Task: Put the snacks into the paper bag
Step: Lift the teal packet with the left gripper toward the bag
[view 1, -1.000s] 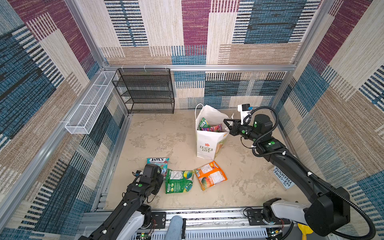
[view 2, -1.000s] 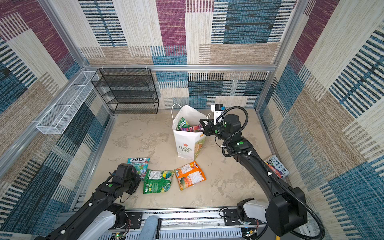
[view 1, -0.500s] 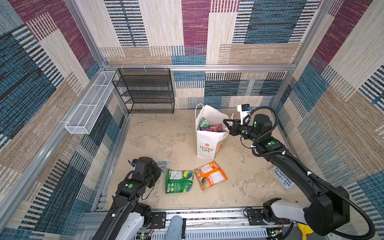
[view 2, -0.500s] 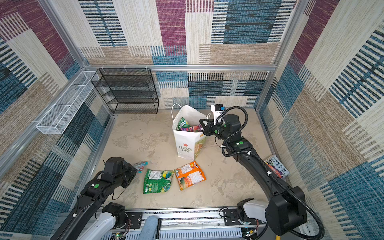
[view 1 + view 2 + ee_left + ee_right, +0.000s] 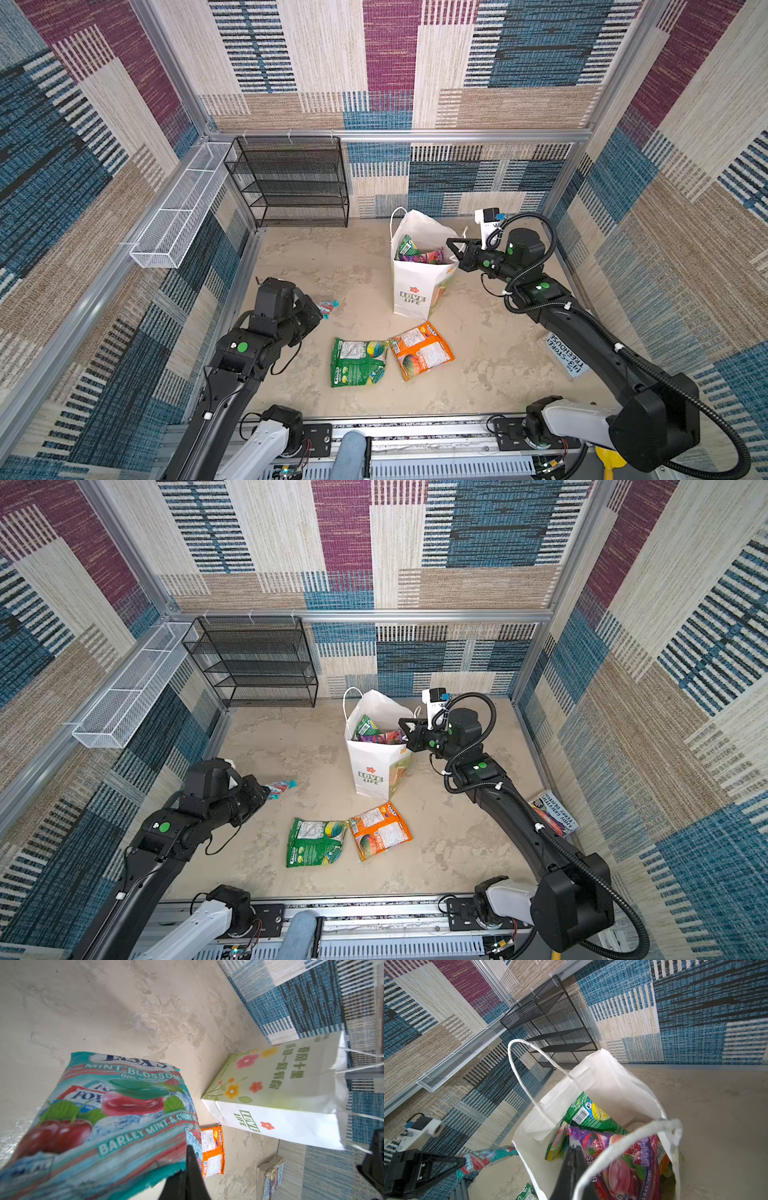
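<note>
Left of the upright paper bag (image 5: 415,286), our left hand (image 5: 266,791) clamps a teal-red packet (image 5: 284,786) above the surface (image 5: 478,365). Our right hand (image 5: 453,247) sits closed at the bag's rim. A green packet (image 5: 358,361) and an orange packet (image 5: 420,351) lie flat nearby.

A glossy teal-and-red FOX'S candy packet (image 5: 108,1109), printed "Mint Blossom" over cherries and mint leaves, fills the near side of the left wrist view, held up in front of the mottled beige floor (image 5: 124,1012). The left gripper (image 5: 188,1153) is clamped on its crimped end, one black finger showing. Beyond stands a tall white paper carrier bag (image 5: 291,1128) with a red flower, green "LOVE LIFE" and a flowered side panel, close to the blue-and-cream woven wall (image 5: 291,1001). A flat orange packet (image 5: 212,1151) lies between them, half hidden. A blue-covered magazine (image 5: 270,1178) lies beside the wall.
</note>
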Tool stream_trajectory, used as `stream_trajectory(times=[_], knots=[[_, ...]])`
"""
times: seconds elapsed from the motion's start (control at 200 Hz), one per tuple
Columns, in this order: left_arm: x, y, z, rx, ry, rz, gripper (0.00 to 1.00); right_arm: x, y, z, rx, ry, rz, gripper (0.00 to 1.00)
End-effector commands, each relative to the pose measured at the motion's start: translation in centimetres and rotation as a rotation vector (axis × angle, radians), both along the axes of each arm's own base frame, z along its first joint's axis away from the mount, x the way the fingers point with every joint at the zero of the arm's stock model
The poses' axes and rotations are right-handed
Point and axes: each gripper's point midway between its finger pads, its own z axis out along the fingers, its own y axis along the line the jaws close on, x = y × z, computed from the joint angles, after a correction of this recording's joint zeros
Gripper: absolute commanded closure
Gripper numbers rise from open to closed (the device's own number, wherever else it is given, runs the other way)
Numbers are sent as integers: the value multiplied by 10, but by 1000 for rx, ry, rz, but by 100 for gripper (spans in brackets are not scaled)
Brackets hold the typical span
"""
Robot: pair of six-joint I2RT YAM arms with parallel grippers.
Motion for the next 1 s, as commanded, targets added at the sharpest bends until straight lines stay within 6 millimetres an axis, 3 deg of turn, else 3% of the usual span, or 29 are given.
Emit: stream_trajectory(times=[0.0,0.295,0.586,0.766,0.997], knots=[[9,-19,33,2,-65,-142,100,-1,2,8,15,-21,10,100],[38,-59,133,-86,-207,-324,100,-2,2,9,15,-23,15,100],[54,-113,204,-157,-324,-482,100,-2,3,9,17,-22,25,100],[50,-165,232,-172,-381,-615,100,-2,3,9,12,-23,23,100],[57,-229,225,-196,-348,-743,100,-4,1,12,17,-29,15,100]])
